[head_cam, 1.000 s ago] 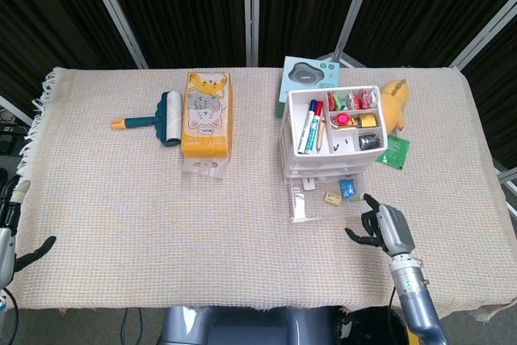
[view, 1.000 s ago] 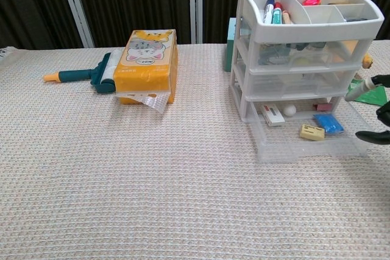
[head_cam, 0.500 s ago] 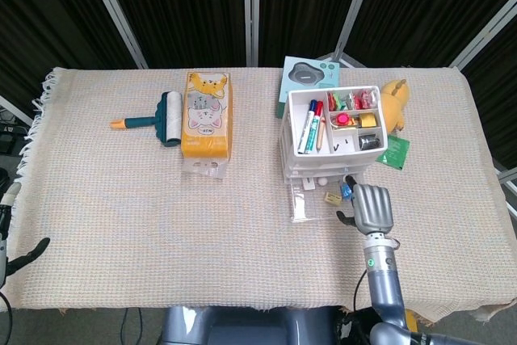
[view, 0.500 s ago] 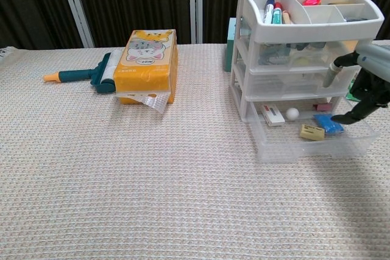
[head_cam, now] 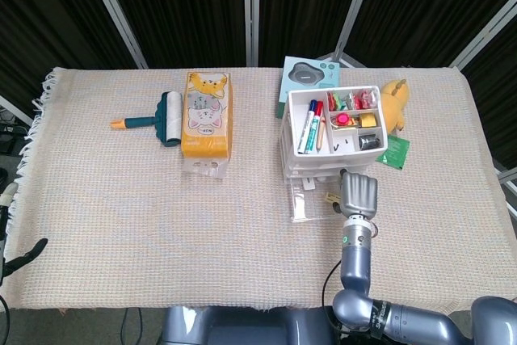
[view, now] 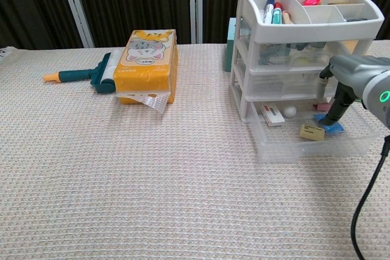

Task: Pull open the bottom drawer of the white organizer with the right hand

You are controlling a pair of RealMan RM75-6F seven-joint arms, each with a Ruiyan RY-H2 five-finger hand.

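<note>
head view: white organizer (head_cam: 331,131) right of centre, bottom drawer (head_cam: 317,197) pulled out, right robot hand (head_cam: 358,194) over it, grip unclear | chest view: right robot hand (view: 350,74) at right edge, fingers (view: 336,109) reaching into bottom drawer (view: 311,138), hold unclear

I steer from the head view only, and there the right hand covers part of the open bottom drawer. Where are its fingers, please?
Observer: In the chest view the right hand is above the bottom drawer, and one of its fingers points down inside it.
Operator: Does it touch something there?
Observer: Its tip meets a blue item on the drawer floor. I see nothing held between the fingers.
Operator: Is anything hidden further back?
Observer: Yes, a small white ball lies at the back of the drawer, under the white organizer, apart from the hand.
</note>
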